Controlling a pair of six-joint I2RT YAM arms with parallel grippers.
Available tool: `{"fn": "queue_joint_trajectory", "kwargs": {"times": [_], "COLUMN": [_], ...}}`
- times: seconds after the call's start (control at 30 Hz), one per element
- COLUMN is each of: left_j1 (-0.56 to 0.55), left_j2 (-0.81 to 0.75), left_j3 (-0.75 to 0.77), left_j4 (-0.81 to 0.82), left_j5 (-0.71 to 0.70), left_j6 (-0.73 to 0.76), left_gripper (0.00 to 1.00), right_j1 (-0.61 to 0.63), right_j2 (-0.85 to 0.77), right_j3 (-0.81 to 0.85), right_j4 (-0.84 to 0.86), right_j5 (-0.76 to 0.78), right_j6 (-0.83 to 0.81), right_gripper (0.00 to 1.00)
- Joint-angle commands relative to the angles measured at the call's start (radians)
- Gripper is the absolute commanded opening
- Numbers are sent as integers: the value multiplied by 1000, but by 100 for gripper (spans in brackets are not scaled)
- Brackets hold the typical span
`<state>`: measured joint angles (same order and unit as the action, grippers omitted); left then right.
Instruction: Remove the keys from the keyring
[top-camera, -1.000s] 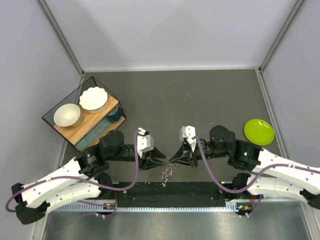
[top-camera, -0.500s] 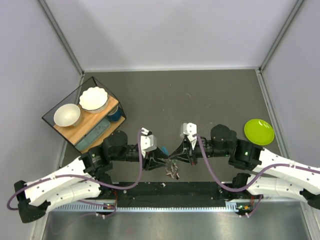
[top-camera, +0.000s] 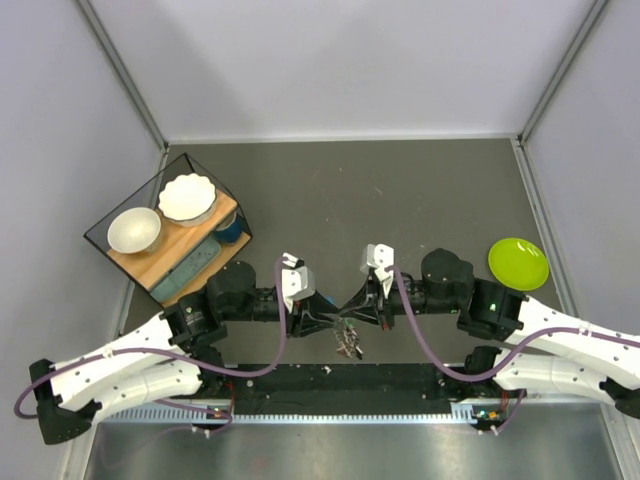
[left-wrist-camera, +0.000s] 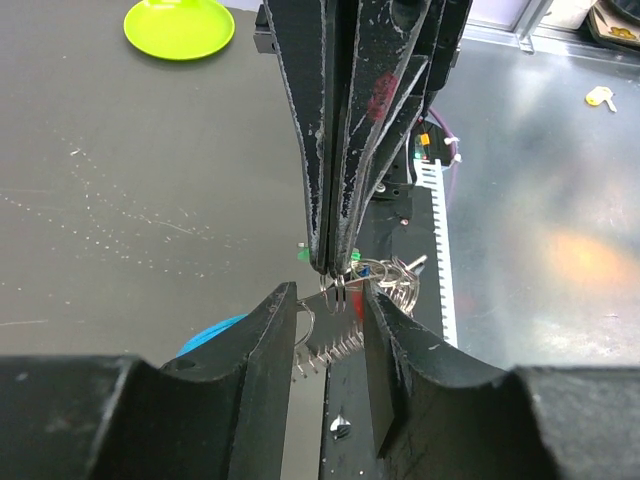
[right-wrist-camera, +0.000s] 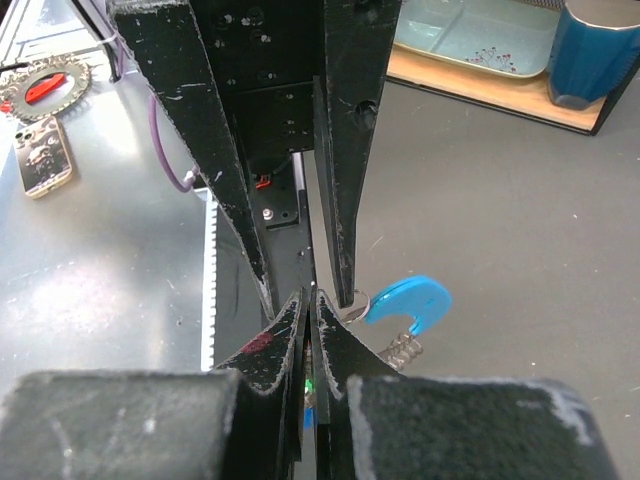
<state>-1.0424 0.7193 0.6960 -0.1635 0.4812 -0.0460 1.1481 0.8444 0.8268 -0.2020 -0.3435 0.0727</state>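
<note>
We see the right gripper (right-wrist-camera: 308, 298) with its jaws clenched on the thin silver wire keyring (left-wrist-camera: 338, 285), held over the near edge of the dark grey bench (left-wrist-camera: 120, 180). The small silver metal keys (left-wrist-camera: 385, 275) with coloured plastic heads dangle from it. The left gripper (left-wrist-camera: 328, 300) meets it tip to tip, jaws parted around one toothed key (left-wrist-camera: 330, 348), beside a cyan key head (right-wrist-camera: 405, 298).
</note>
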Motion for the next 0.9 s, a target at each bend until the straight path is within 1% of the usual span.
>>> {"fn": "queue_joint_trajectory", "kwargs": {"times": [0.0,0.2,0.27,0.33,0.37,0.43,0.6,0.87], "left_j1": [-7,-11,-13,-13,-15,-15,-16,-16], "left_j2": [14,15,17,17,17,19,8,-60], "left_j3": [-6,-15,-13,-13,-15,-15,-19,-41], "left_j4": [59,59,59,62,68,73,73,82], "left_j5": [-1,-4,0,2,5,10,11,-41], "left_j6": [5,3,8,14,14,17,26,29], "left_gripper": [38,37,34,29,25,22,0,0], "right_j1": [9,10,10,10,10,10,10,10], "right_j2": [-18,-21,-19,-21,-21,-21,-34,-90], "right_j3": [69,63,61,61,61,58,41,-18], "right_j4": [99,110,113,119,121,125,130,121], "right_j5": [11,17,15,14,14,11,23,93], "right_j6": [15,21,22,25,27,30,39,56], "right_gripper": [0,0,0,0,0,0,0,0]}}
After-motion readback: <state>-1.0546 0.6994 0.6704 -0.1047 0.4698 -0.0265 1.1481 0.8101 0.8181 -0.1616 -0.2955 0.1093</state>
